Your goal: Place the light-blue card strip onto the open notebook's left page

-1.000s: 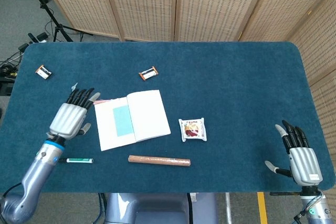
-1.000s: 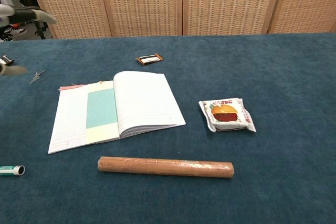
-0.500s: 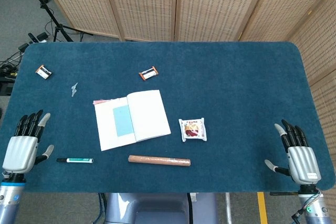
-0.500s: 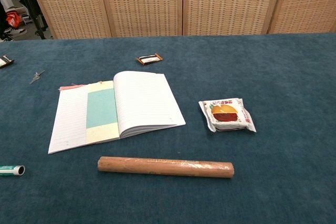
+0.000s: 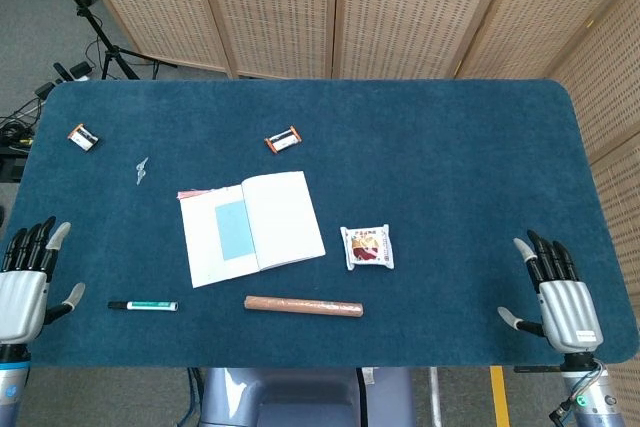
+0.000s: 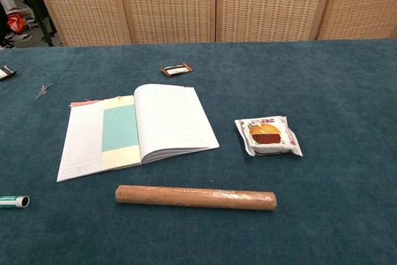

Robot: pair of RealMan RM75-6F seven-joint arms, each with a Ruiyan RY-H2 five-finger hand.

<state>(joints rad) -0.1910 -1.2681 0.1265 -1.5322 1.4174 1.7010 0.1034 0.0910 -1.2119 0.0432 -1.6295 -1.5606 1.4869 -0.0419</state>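
light-blue card strip (image 6: 120, 128) lies flat on notebook (image 6: 167, 119) left pg, w/ nothing touching it. left hand (image 5: 22, 292) & right hand (image 5: 560, 297) at near table corners, fingers apart, holding nothing.

The light-blue card strip (image 5: 232, 229) lies on the open notebook's (image 5: 252, 227) left page, both hands empty.

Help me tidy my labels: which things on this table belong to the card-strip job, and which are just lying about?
Job things:
light-blue card strip, lying on the left page
open notebook

Lying about:
snack packet
brown rod
green marker
two small wrapped bars
small metal clip
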